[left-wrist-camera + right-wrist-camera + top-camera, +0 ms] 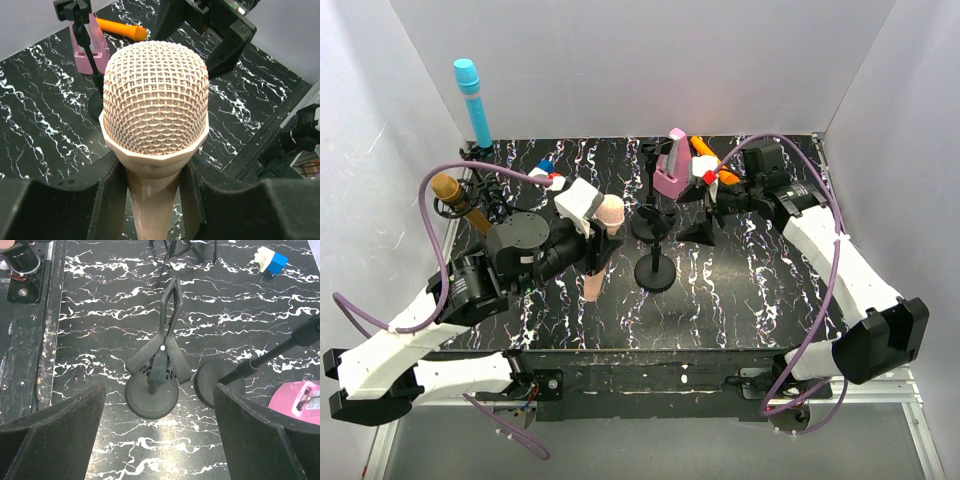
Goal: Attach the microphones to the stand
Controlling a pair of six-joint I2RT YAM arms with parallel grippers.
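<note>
- Top external view: the left end effector (592, 242) is clamped on the pink-beige microphone (609, 212) over the middle of the bench (760, 290), with the head pointing toward the far edge.
- Top external view: the cyan microphone (471, 100) stands upright at the far-left corner, and the gold microphone (454, 194) leans at the left edge. The lower end of each meets black holder parts.
- Top external view: the orange microphone (717, 162) lies at the far edge, just to the right of the pink metronome (670, 168).
- Top external view: the nearer stand (655, 272) and the farther stand (648, 228) rest mid-bench. The right end effector (708, 205) hangs to their right with its fingers apart.
- Left wrist view: the left end effector (150, 192) grips the pink-beige microphone (155, 100) by the shaft just below the mesh head, with a finger (107, 210) pressed on each side.
- Left wrist view: beyond the head are the orange microphone (122, 30), the pink metronome (93, 47) and the rod of the farther stand (84, 37).
- Right wrist view: the right end effector (159, 407) is spread wide and holds nothing.
- Right wrist view: the nearer stand (152, 395) stands below it with its clip empty. The base of the farther stand (210, 385) is just beside it, and the pink metronome (300, 400) sits at the frame edge.
</note>
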